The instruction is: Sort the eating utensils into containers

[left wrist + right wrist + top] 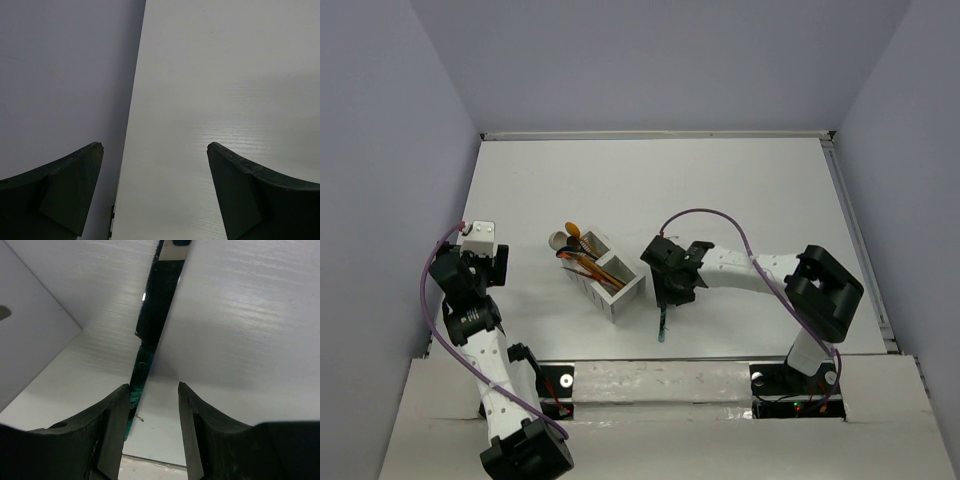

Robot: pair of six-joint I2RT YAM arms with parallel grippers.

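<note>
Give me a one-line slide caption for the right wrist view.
Right gripper, jaws open, poised at the teal-handled knife lying on the table.

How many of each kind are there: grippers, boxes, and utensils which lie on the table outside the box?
Grippers: 2, the left gripper and the right gripper
Box: 1
Utensils outside the box: 1, the teal-handled knife
Total: 4
Utensils inside the box are too bunched to count.

The left gripper [155, 146] gapes wide over the white table [225, 75]; a grey wall [60, 65] fills the view from 9 to 11 o'clock.
</note>
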